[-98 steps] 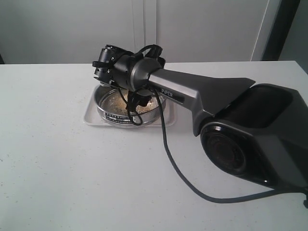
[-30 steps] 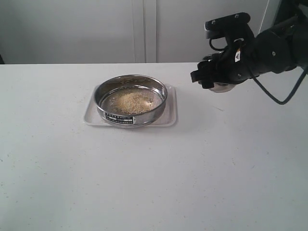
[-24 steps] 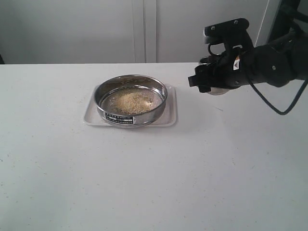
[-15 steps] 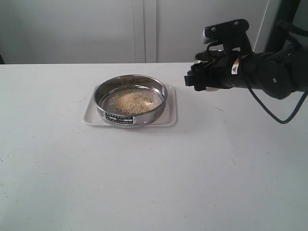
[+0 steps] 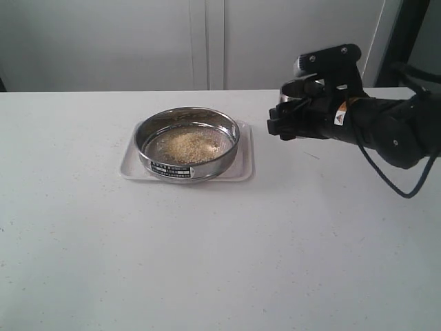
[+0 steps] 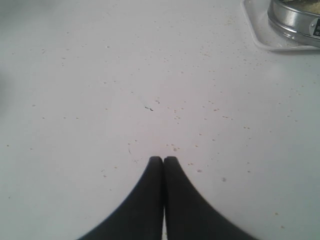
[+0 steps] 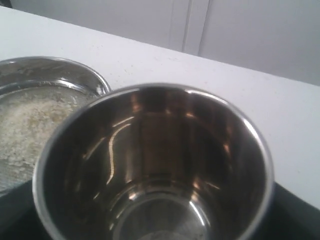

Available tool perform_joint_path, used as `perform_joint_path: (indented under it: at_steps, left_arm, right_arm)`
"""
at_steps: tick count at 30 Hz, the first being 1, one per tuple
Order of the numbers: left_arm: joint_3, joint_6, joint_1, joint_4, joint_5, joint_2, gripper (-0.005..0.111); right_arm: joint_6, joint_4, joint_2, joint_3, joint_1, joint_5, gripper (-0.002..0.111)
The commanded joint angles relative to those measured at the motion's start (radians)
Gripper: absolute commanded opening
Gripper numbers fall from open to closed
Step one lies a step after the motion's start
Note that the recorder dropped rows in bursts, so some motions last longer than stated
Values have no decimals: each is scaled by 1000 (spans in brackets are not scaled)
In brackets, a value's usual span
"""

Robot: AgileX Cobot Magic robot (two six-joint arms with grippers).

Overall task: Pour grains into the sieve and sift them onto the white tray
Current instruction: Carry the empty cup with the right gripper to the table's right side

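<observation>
Across the wide table [image 5: 207,269], the right gripper [image 5: 302,118] is drawing back from the sieve [image 5: 215,163] to its 3 o'clock. It is clamping a steel cup [image 7: 150,165] that is now sitting upright and showing empty, so pouring looks finished and sifting is waiting. The white tray [image 5: 245,164] is carrying the sieve, with the grains [image 5: 187,145] heaping inside. The left gripper [image 6: 163,160], fingers pressed together, is hovering over bare tabletop. Open room is lying all round the tray's rim.

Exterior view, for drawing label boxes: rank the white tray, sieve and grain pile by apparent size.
1. white tray, its outline slightly wider than the sieve
2. sieve
3. grains, a pile inside the sieve
</observation>
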Motion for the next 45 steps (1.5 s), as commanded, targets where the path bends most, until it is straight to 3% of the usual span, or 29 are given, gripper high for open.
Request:
perform_joint_path:
  at_steps: [1,13,18,23,45]
  left_arm:
    - [4,0,2,-7,0,-4,0]
    - [4,0,2,-7,0,-4,0]
    - [4,0,2,-7,0,-4,0]
    - [4,0,2,-7,0,-4,0]
    - [4,0,2,-7,0,-4,0]
  right_arm:
    - [-11,2,58,31,-65,-108,0]
    - [-28,10,251,53,-134,-449,0]
    - [-32,132,287,46,-185,-474,0]
    - [-34,135,315,29,-231,-492,0]
    - [-80,133,486,-111,-231,-464,0]
